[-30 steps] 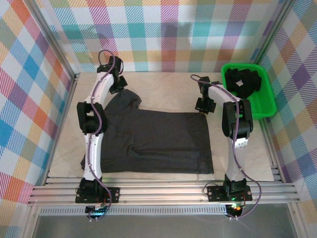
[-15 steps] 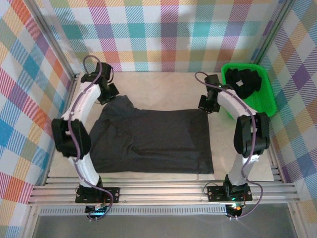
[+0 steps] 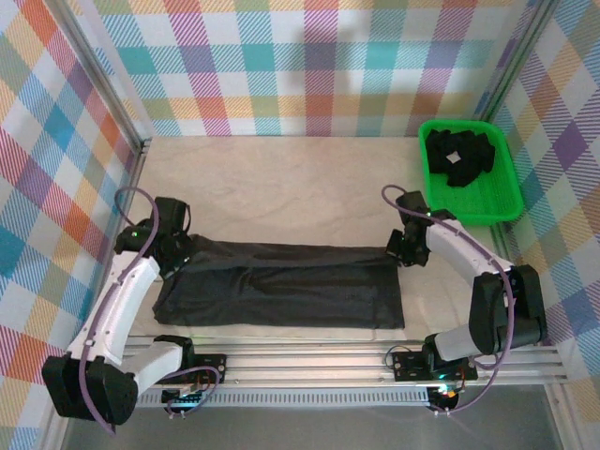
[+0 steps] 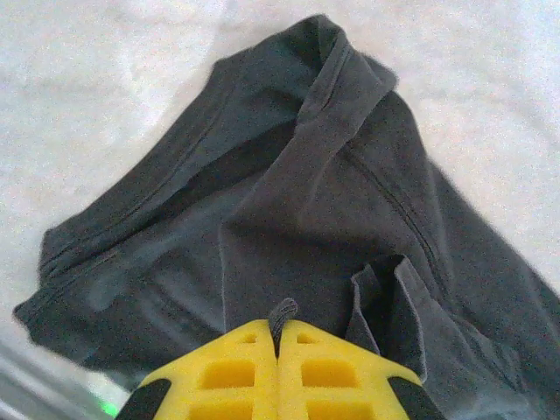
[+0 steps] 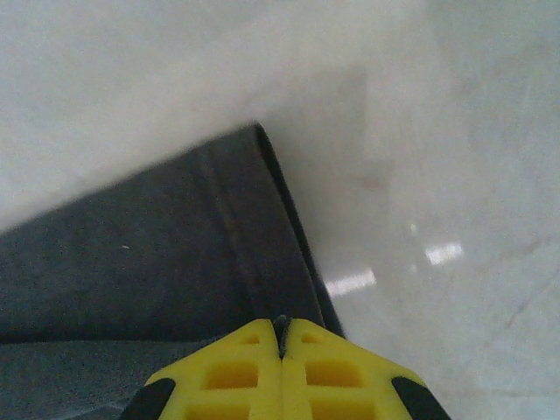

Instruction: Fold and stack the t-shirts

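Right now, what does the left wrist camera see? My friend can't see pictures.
The yellow left claw is shut on a small pinch of a dark grey t-shirt. The shirt lies rumpled, partly folded over itself, on a pale table.

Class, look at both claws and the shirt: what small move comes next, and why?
Probably draw both toward the near edge of the shirt, then lower: the left claw and right claw are shut on its other edge, and the fold looks unfinished.
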